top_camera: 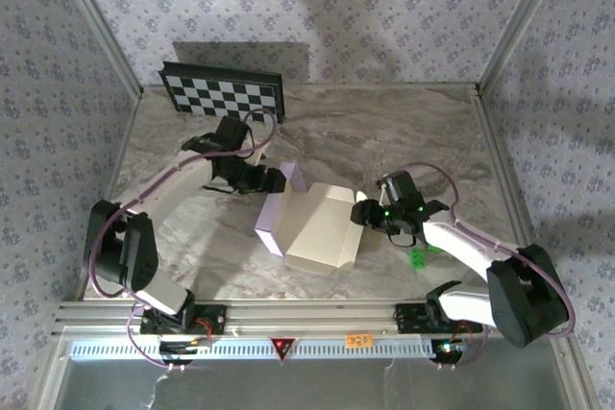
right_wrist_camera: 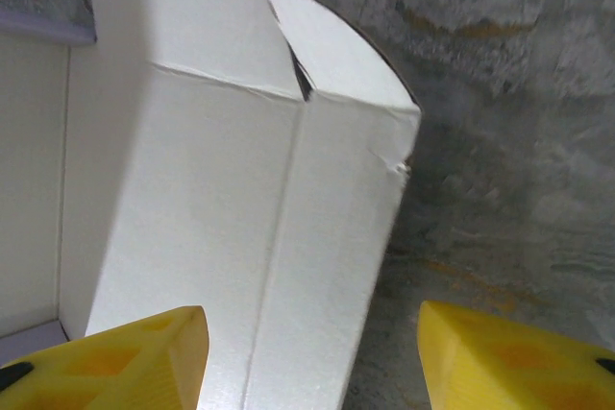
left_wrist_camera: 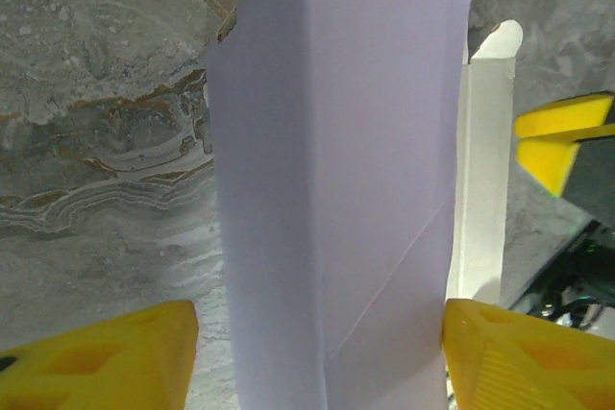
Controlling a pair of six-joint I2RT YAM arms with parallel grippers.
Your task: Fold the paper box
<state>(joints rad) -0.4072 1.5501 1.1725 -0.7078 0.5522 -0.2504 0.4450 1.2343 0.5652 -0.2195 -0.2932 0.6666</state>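
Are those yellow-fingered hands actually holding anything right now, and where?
Neither grips yet. The left hand straddles an upright flap of the paper box, the right hand a side wall, both open.

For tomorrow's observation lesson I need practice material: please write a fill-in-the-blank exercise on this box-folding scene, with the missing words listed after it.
1. The panel at the far edge of the table bears a black-and-white ___ pattern.
2. The left gripper straddles a pale-lavender wall of the paper box with fingers coloured ___.
3. Seen from above, the right gripper is at the box's ___ side.
4. Both grippers' jaws stand ___.
Missing words: checkerboard; yellow; right; open.
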